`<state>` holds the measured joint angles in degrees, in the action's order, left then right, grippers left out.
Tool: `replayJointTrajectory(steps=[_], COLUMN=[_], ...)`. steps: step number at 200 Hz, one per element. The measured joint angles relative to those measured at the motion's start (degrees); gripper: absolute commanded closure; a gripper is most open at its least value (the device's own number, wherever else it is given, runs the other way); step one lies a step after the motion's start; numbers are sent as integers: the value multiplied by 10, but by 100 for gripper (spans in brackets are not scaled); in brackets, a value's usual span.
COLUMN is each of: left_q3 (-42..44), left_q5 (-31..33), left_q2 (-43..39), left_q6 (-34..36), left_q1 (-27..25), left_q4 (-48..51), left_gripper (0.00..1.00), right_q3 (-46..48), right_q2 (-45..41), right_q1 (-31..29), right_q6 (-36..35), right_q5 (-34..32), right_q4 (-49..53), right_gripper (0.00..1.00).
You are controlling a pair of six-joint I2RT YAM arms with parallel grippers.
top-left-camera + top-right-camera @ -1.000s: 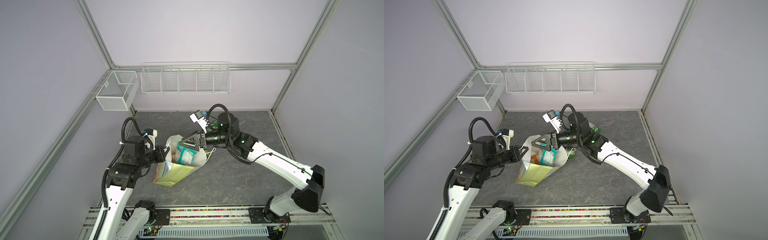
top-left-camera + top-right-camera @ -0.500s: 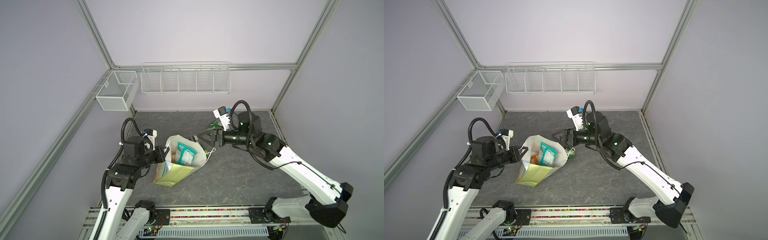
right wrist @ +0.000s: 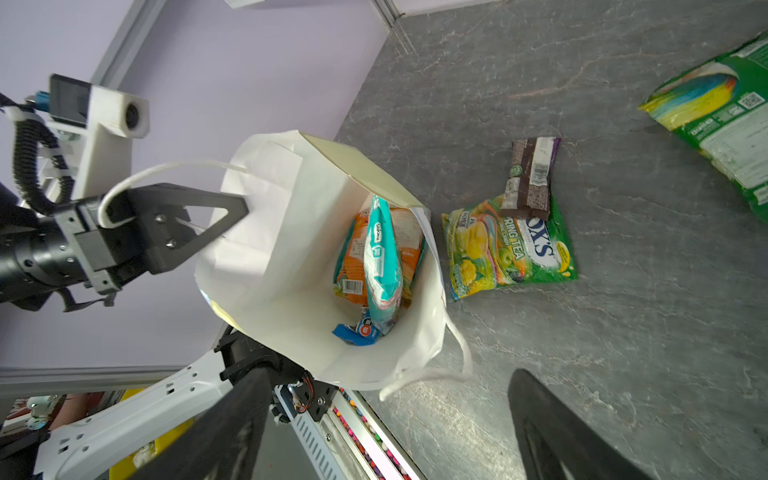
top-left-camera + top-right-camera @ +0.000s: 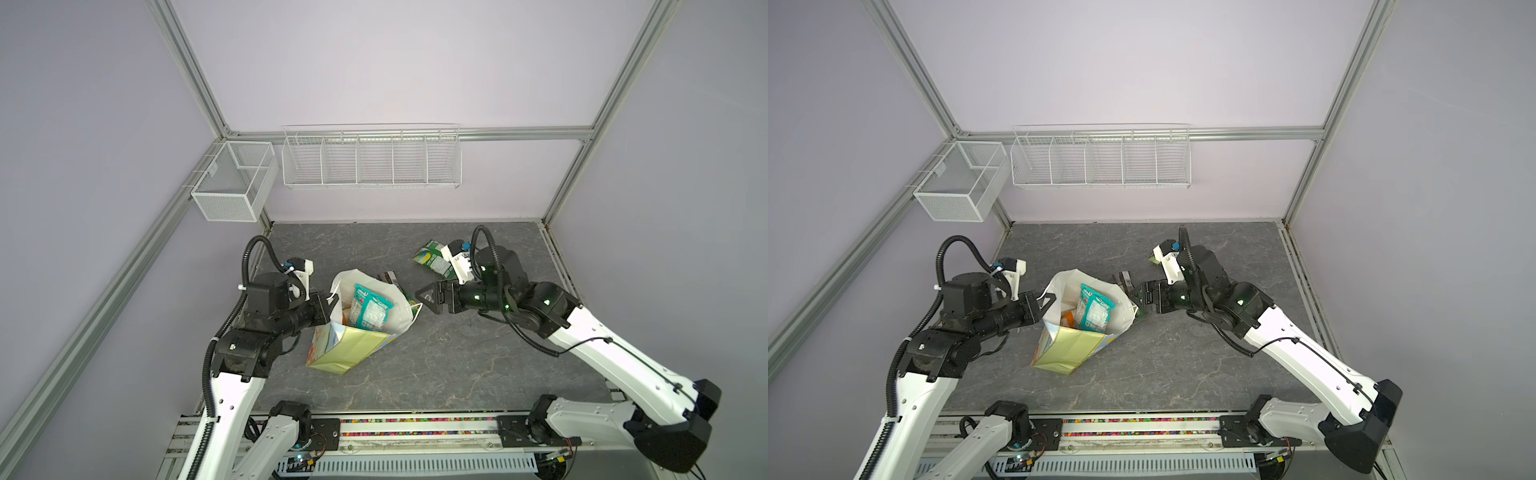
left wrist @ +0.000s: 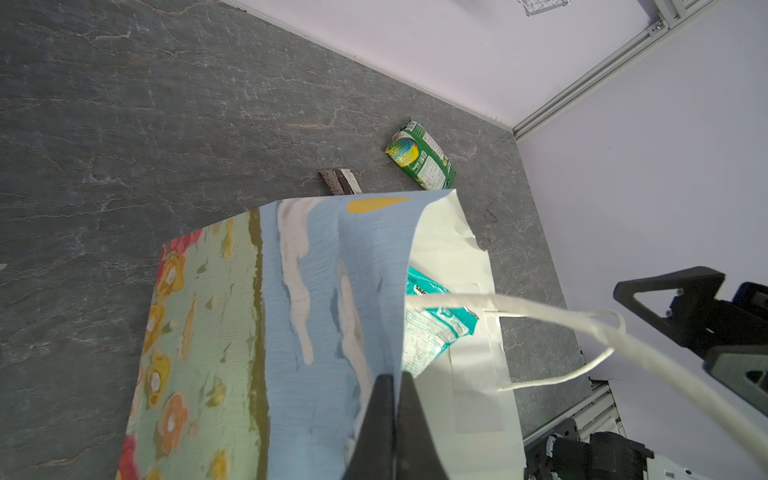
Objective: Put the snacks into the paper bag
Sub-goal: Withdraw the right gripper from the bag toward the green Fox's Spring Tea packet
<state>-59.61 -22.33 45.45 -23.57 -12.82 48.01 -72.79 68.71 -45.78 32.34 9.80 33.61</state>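
Observation:
The paper bag [image 4: 353,345] [image 4: 1069,345] leans open on the grey table. My left gripper [image 4: 330,301] [image 5: 397,376] is shut on its left rim. Inside lie a teal packet [image 4: 370,309] [image 3: 382,257], an orange packet [image 3: 353,257] and a blue M&M's packet [image 3: 357,330]. My right gripper [image 4: 424,297] [image 3: 388,374] hangs open and empty just right of the bag's mouth. On the table beside the bag lie the Fox's packet [image 3: 507,249], a dark brown bar [image 3: 532,174] [image 4: 388,277] and, farther off, a green packet [image 4: 432,257] [image 5: 419,156].
Two white wire baskets hang on the back wall, one long [image 4: 372,160] and one small at the left corner [image 4: 235,187]. The arms' mounting rail [image 4: 415,424] runs along the table's front edge. Frame posts close in both sides.
My right gripper has let go of the teal packet in the bag, drawn back to the right out of the bag's mouth and opened wider. The left arm has not moved.

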Motion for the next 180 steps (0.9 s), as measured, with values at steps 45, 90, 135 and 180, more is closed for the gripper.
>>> replayJointTrajectory(steps=[45,90,135,180], left_q3=[0,0,6,6], left_q5=[0,0,0,21], left_q2=[2,2,2,4], left_q6=[-4,-4,-4,-4], left_q1=[0,0,0,0], left_q4=[-2,-2,-10,-14], left_gripper=[100,100,100,100], right_q3=[24,27,26,-8], right_q2=[7,38,50,53], right_q1=[0,0,-1,-12], right_q6=[2,8,5,0], right_q5=[3,21,38,95], right_q4=[-2,-28,-44,-74], right_gripper=[16,57,93,93])
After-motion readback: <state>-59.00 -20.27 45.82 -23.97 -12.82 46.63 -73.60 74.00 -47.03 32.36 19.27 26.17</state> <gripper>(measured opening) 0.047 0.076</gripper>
